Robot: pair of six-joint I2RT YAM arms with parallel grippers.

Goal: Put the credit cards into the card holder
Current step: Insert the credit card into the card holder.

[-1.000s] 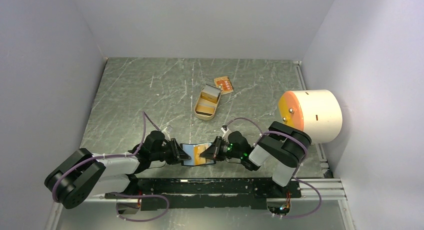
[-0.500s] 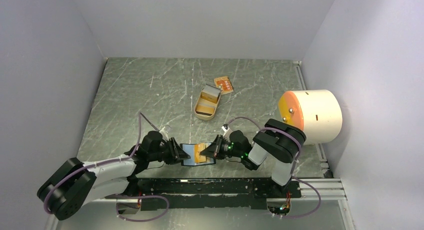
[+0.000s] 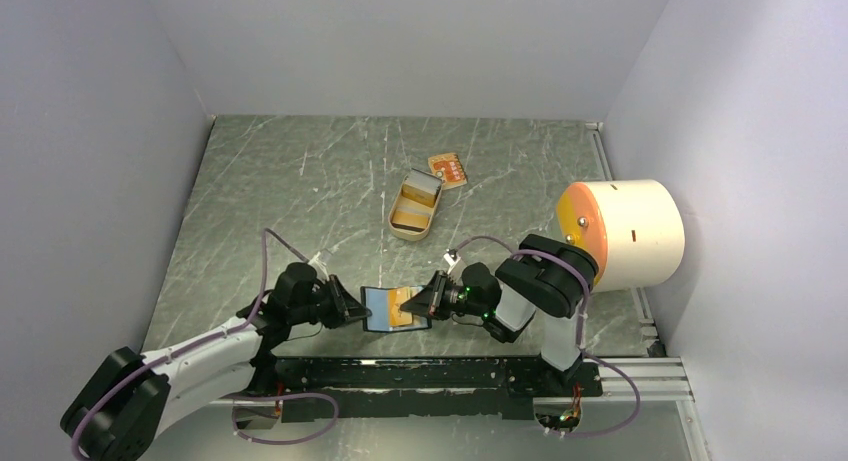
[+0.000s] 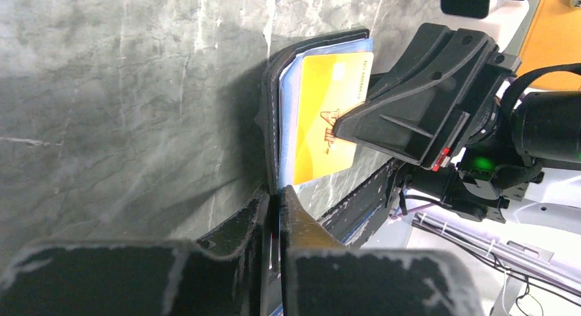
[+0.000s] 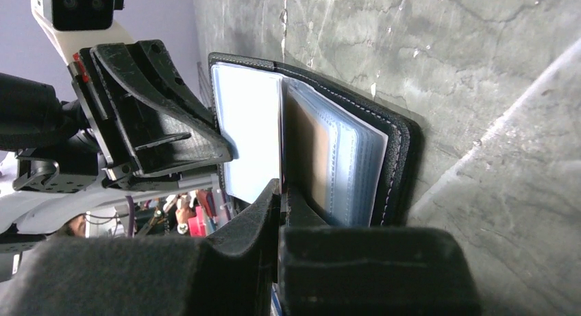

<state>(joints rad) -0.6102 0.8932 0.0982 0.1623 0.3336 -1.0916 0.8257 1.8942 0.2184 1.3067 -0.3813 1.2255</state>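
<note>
Top external view showed the card holder [image 3: 375, 308] lying open at the 6 o'clock edge of the table [image 3: 260, 201], between both arms. At its 9 o'clock side the left gripper [image 3: 352, 309] was clenched on the edge of the black cover. At its 3 o'clock side the right gripper [image 3: 422, 303] was pinched tight on the tan-orange card [image 3: 400, 309], which stood up at an angle from the blue lining; whether it sat in a pocket could not be told. Toward 12 o'clock, well apart from the holder, lay a tan tin [image 3: 412, 207].
</note>
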